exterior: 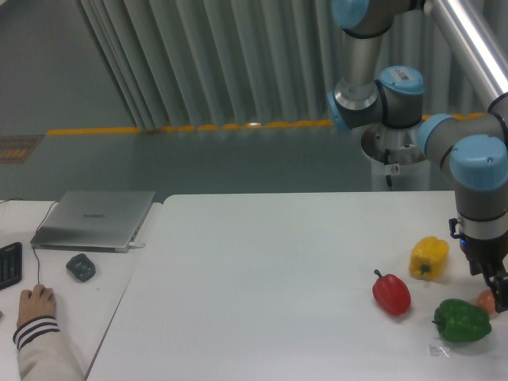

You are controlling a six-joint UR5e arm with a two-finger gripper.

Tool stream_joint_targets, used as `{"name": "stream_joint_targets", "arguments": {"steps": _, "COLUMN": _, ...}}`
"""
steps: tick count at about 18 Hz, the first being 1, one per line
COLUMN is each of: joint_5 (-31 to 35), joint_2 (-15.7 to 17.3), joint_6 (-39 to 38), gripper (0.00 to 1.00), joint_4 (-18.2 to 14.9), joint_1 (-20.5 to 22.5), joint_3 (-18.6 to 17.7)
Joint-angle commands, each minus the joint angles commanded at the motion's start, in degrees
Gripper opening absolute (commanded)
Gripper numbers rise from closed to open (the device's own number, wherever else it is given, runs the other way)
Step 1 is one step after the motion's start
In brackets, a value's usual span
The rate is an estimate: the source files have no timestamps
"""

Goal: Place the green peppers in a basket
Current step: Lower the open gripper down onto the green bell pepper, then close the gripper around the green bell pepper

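Observation:
The green pepper [462, 321], glossy, dark and lumpy, lies on the white table [262, 270] near the front right. My gripper [498, 292] hangs at the right edge of the view, just above and to the right of the pepper and apart from it. Its fingers are dark and partly cut off by the frame edge, but the jaws stand open. No basket is in view.
A red pepper [392, 293] lies left of the green one and a yellow pepper [429, 257] behind it. A small orange thing [486, 302] sits beside the gripper. On the left side table are a closed laptop [95, 219], a mouse [80, 266] and a person's hand [36, 304].

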Motion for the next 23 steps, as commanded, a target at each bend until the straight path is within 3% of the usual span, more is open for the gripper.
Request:
{"name": "stream_joint_targets", "arguments": {"steps": 5, "joint_5": 0.4, "joint_2": -1.9, "joint_6": 0.0, "gripper": 1.00, "joint_4": 0.3, "joint_1": -0.6, "joint_3": 1.5}}
{"name": "stream_joint_targets", "arguments": {"steps": 23, "joint_5": 3.3, "joint_2": -5.0, "joint_6": -0.8, "gripper": 1.00, "joint_4": 1.9, "joint_1": -3.4, "joint_3": 1.5}}
